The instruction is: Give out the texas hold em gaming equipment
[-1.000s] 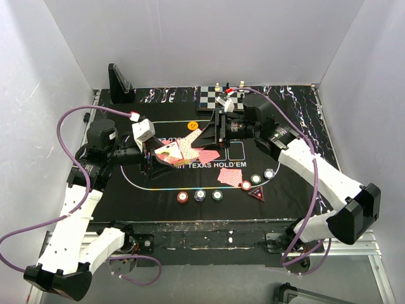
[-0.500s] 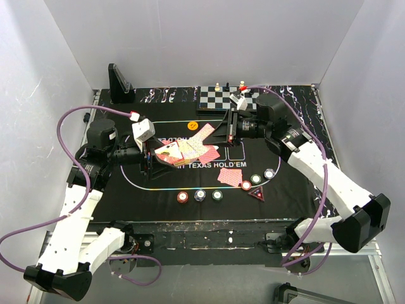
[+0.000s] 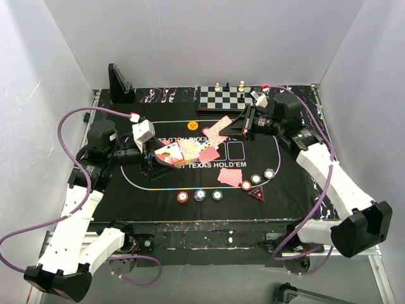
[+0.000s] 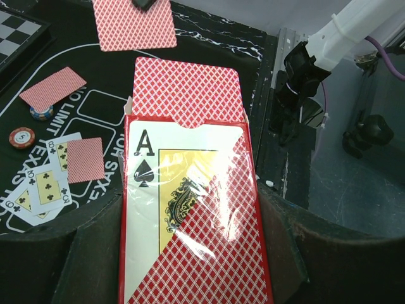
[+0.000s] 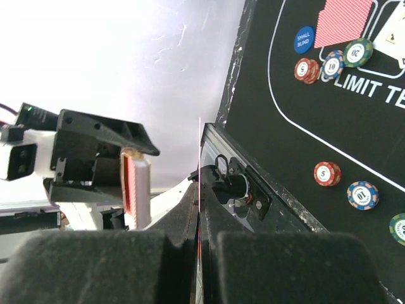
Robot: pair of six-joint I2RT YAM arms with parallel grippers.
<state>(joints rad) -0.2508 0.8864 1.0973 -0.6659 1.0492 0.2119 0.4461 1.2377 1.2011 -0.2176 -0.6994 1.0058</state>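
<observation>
I see glossy, wrinkled cellophane over the cardboard card box (image 4: 190, 209); the black mat (image 4: 104, 114) looks matt, the pads (image 4: 57, 266) of the left gripper (image 4: 193, 253) dull, foam-like.

the left arm (image 3: 76, 209) rises from its base at the near left, bends at a raised elbow and runs its forearm rightwards. the left pincer (image 3: 154, 159) points toward the middle, its dark fingers (image 4: 63, 253) pressed against both long sides of a card box (image 4: 190, 209), which stands between them. the right arm (image 3: 329, 177) stretches from the near right corner up to the far side, then turns its wrist leftwards, roughly level. the right pincer (image 3: 233, 128) is closed flat, with its two pads (image 5: 95, 266) meeting on the thin edge of a single card (image 3: 219, 130). the two pincers face each other, apart.
</observation>
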